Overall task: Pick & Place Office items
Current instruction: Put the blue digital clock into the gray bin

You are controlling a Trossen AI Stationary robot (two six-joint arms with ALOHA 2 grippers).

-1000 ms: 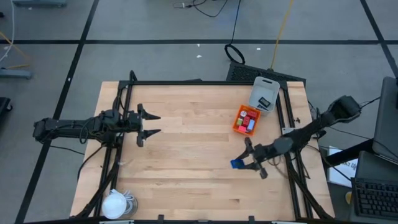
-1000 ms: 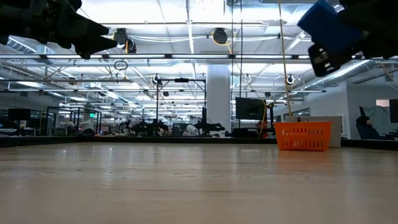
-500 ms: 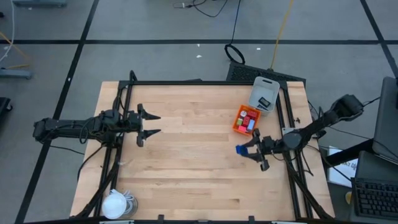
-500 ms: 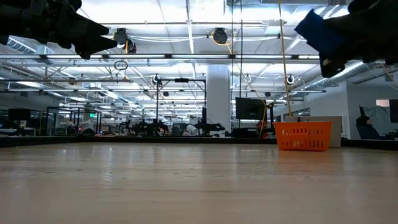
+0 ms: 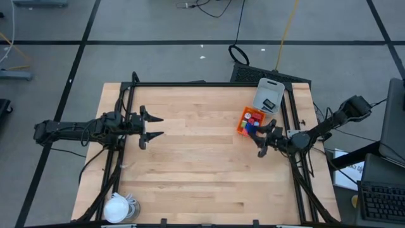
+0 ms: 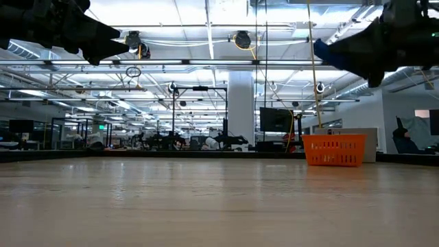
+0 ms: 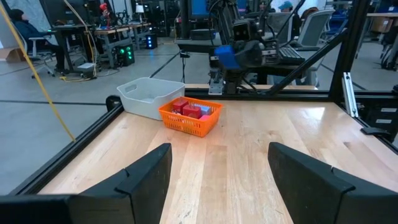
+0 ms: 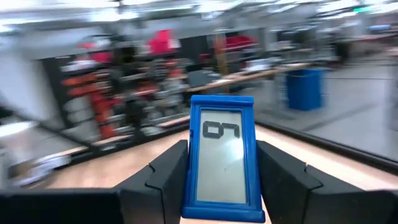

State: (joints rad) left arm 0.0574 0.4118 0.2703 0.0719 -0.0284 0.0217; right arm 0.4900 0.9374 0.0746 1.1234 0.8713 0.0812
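Note:
My right gripper (image 5: 260, 135) is shut on a blue flat rectangle with a pale screen (image 8: 221, 158), seen in the left wrist view as a blue rectangle (image 7: 227, 56). It hangs in the air at the near side of the orange basket (image 5: 249, 121), which holds red blocks (image 7: 189, 110) and other small pieces. My left gripper (image 5: 152, 126) stands open and level over the table's left part, with nothing between its fingers. My right gripper pinches the blue rectangle by its two long edges (image 8: 188, 171) between its two fingers (image 8: 163, 174), at the end nearer the wrist. The fingers lie along it and point about level toward the basket. The rectangle sticks out past the fingertips, lifted clear of the table.
A pale tray (image 5: 268, 96) with a dark piece in it stands just beyond the basket at the far right. A white round lump (image 5: 117, 208) lies at the near left corner. Black frame rails (image 5: 130, 101) run along the table's sides. Bare wood (image 5: 196, 158) fills the middle.
My right gripper has carried the blue rectangle toward the table's far edge and the orange basket. It has turned toward the basket and points about level. The rectangle stays clear of the table.

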